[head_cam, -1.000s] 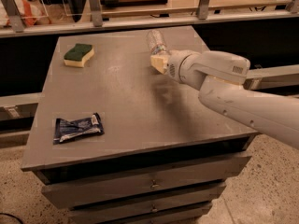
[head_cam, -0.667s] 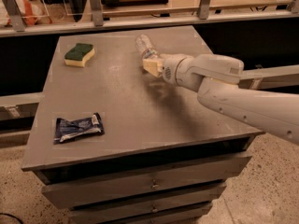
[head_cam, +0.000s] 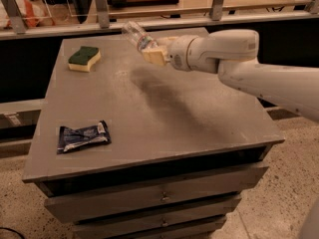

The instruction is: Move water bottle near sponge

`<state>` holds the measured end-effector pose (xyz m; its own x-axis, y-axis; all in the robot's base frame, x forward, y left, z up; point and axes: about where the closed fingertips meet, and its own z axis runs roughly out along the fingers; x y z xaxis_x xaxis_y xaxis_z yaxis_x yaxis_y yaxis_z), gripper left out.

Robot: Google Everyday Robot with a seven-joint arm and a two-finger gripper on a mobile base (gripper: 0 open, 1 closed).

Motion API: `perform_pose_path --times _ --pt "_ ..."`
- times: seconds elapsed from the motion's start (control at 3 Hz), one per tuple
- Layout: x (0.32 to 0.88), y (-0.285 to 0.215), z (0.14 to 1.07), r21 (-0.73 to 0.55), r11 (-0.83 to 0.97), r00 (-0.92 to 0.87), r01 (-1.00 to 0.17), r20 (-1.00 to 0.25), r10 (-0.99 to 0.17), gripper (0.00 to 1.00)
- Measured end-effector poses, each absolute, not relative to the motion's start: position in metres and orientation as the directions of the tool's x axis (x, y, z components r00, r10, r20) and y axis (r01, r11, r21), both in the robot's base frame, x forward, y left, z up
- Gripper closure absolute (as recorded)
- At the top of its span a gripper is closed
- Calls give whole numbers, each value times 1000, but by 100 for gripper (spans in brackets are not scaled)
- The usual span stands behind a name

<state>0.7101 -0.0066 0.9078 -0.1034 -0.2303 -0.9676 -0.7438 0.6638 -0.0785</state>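
One half of the job is looking done, as far as I can judge: the end effector (head_cam: 151, 54) is clamping its pale beige pads shut around the water bottle (head_cam: 135, 34) and holding it tilted in the air over the far part of the surface (head_cam: 179, 118). The bottle's free end is pointing up and left toward the back edge, and a soft shadow is falling on the grey top below it. The other half is waiting. The sponge (head_cam: 83, 59) is lying flat near the far left corner, with a stretch of bare surface separating it from the bottle, so the carry leftward, the lowering and the release are all remaining. The bottle is showing clear, ribbed plastic, thin-walled and probably light, so a tight squeeze is likely denting it a little. The sponge is presenting a soft yellow body under a dark green scrub layer, with wavy long sides. The surface is reading as matte, scuffed and level, which should be giving the bottle a steady place to stand. A crinkled dark blue foil packet (head_cam: 82, 136) is sitting near the front left, well apart from both. The smooth white arm (head_cam: 234, 59) is reaching in from the right.
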Motion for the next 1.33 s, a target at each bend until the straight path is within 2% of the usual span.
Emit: perform_pose_path --times 0.33,0.67,1.33 --pt "721 -14 945 -180 606 0 -774 -958 -285 100" --pt "728 -15 952 -211 571 32 -793 -951 -308 100" --pt "728 6 928 -192 486 22 -853 -943 -333 100"
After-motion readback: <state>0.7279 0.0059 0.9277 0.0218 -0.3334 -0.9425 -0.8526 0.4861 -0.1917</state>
